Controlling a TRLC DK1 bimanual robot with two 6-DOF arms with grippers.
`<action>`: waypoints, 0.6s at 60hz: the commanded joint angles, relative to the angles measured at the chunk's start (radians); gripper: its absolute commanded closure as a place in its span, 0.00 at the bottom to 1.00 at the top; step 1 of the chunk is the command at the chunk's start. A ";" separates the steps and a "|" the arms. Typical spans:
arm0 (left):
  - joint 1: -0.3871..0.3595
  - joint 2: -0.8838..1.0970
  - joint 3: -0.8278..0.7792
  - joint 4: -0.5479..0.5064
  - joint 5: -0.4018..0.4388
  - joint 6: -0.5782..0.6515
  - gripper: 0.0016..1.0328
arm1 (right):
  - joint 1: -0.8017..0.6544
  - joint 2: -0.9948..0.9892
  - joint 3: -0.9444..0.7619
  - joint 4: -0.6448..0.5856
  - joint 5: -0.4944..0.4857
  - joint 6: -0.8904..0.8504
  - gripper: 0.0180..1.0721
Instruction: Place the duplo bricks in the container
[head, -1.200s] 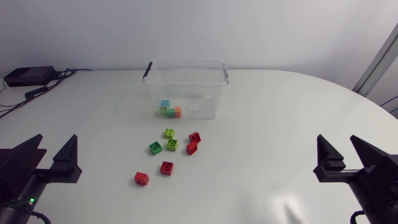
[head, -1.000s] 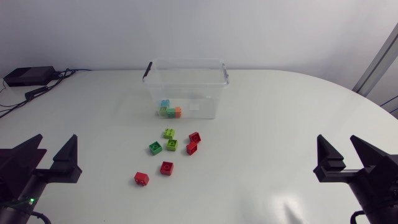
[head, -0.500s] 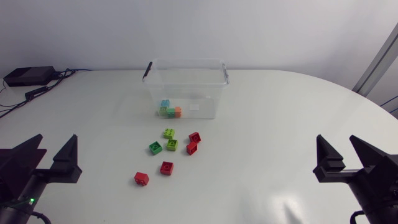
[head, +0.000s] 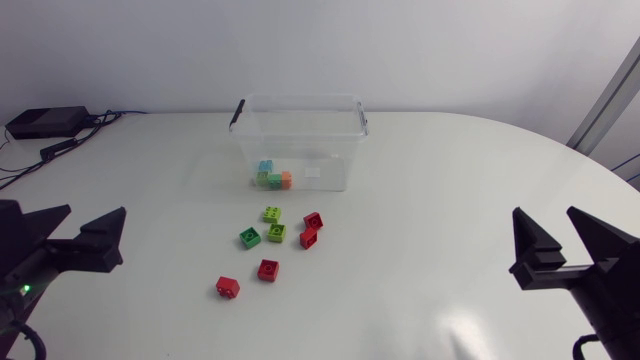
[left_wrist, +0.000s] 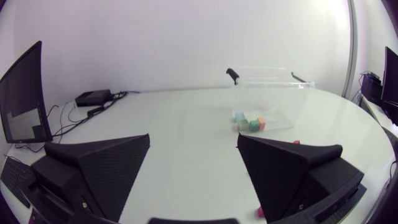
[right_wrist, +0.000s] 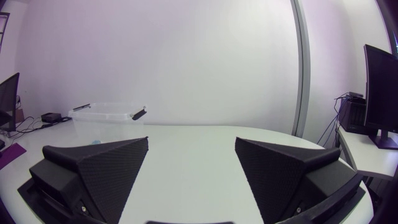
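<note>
Left gripper (head: 95, 210): lower left of the head view, released, fingers spread, holding nothing. Right gripper (head: 544, 212): lower right, likewise spread and holding nothing.

Container (head: 300, 140): clear, no lid on, upper centre of the frame at the far side of the bench (head: 450, 200). Four bricks (head: 273, 176) (blue, two green, orange) lie together inside, against its near wall.

Loose on the bench, just below the container: three green bricks (head: 277, 232) and four red bricks (head: 268, 269). Five sit in a tight cluster; two red ones lie lower and apart. All are well apart from both grippers, nearer the left one than the right.

Left wrist view: the container (left_wrist: 270, 99) stands ahead of the left gripper (left_wrist: 193, 138), beyond one finger. That finger hides nearly all the loose bricks; only slivers of red (left_wrist: 296, 142) show at its edge.

Right wrist view: the container (right_wrist: 106, 118) is far ahead of the right gripper (right_wrist: 191, 140), off to one side. Its contents are too small to make out, and no loose brick shows.

Open bench lies between each gripper and the bricks. A black box (head: 45, 122) with cables sits at the upper left.
</note>
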 joint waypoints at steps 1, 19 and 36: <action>-0.012 0.129 0.096 -0.058 0.002 -0.007 0.06 | 0.015 0.044 0.051 -0.017 0.002 0.003 0.04; -0.120 0.614 0.385 -0.371 0.042 0.046 0.06 | 0.090 0.254 0.184 -0.068 0.022 -0.002 0.04; -0.253 0.947 0.525 -0.545 0.116 0.002 0.07 | 0.116 0.275 0.184 -0.069 0.051 0.039 0.04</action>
